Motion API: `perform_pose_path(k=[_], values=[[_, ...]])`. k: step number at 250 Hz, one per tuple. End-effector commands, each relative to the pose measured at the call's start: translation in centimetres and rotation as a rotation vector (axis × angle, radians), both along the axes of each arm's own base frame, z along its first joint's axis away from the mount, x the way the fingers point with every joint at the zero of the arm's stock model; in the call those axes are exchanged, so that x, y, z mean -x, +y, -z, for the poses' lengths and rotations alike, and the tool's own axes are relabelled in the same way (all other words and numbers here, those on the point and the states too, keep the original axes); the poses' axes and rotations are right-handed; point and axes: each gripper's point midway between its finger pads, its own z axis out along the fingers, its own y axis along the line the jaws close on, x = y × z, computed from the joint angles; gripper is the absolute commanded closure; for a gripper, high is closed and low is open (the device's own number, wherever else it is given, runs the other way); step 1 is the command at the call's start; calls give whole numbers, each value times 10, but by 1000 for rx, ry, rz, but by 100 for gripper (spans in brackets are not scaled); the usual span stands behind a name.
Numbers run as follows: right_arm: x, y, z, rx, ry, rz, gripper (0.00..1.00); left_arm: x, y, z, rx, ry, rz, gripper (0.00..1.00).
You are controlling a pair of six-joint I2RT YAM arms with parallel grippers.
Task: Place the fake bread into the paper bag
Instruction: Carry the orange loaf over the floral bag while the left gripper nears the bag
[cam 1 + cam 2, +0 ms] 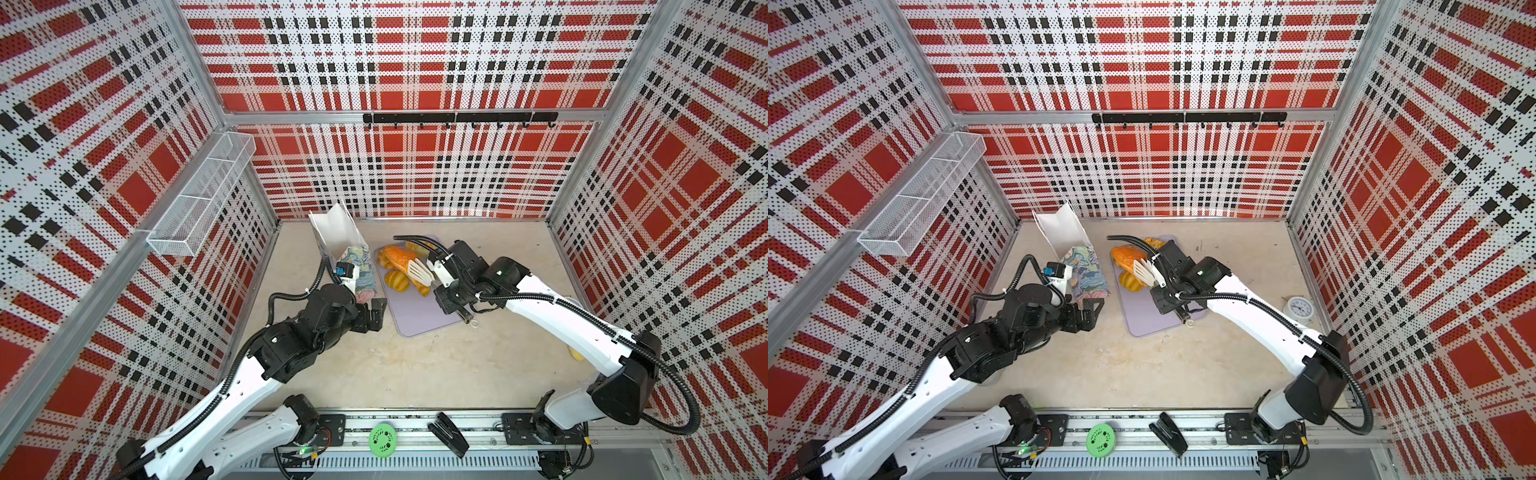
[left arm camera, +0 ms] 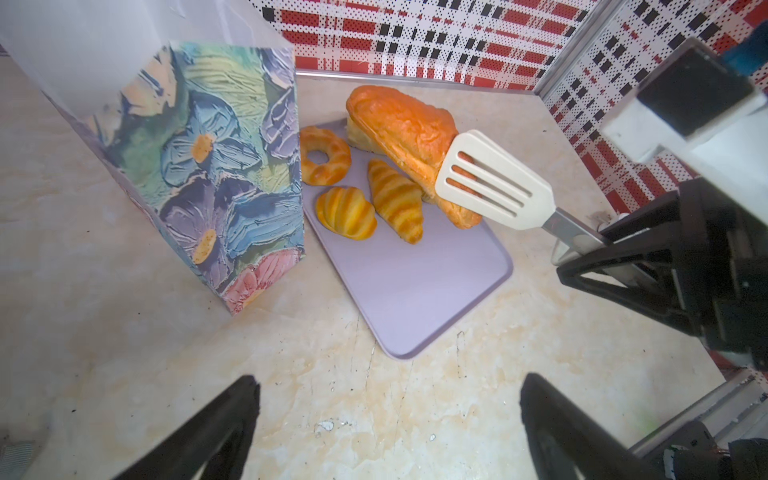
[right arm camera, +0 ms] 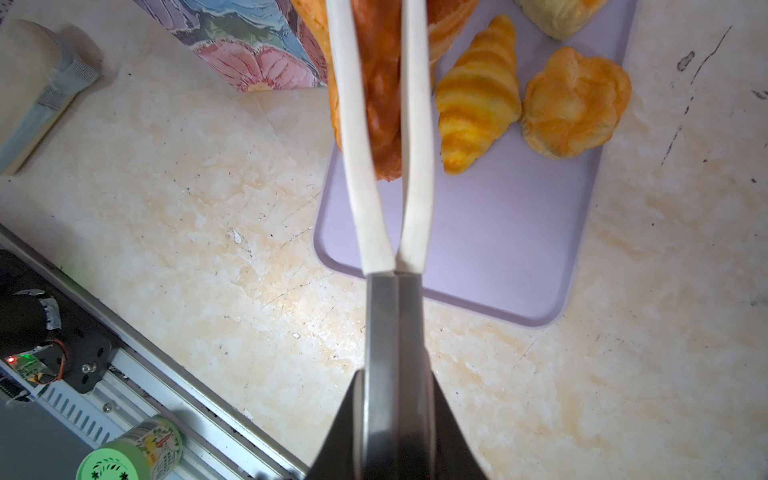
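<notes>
Fake bread [image 2: 399, 124] between tongs [image 2: 494, 178], right end effector [image 3: 397, 424] clamping tongs, left end effector [image 2: 388, 382] apart beside paper bag [image 2: 216, 166]

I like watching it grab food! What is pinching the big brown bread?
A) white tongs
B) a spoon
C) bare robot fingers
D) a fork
A: the right gripper is shut on the white tongs, whose two blades squeeze the big brown bread.

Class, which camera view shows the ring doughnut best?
The left wrist view: the ring doughnut lies whole, hole visible, on the lilac tray. Both top views show at most a small orange sliver; the right wrist view does not show it.
</notes>
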Motion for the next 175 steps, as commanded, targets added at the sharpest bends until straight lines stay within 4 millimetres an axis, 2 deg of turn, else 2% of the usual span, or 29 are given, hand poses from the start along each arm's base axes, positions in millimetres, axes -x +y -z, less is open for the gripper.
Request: perform_pose_path(k=[1, 35, 112, 175], values=[[-9, 10, -42, -99, -96, -23, 80, 1, 8, -13, -18, -15, 15, 1], [-13, 17, -62, -144, -128, -31, 79, -1, 17, -22, -16, -25, -1, 1], [-20, 29, -94, -214, -179, -54, 79, -5, 37, -40, -13, -49, -47, 1], [-26, 51, -123, -303, -211, -107, 79, -12, 52, -53, -12, -61, -76, 1]])
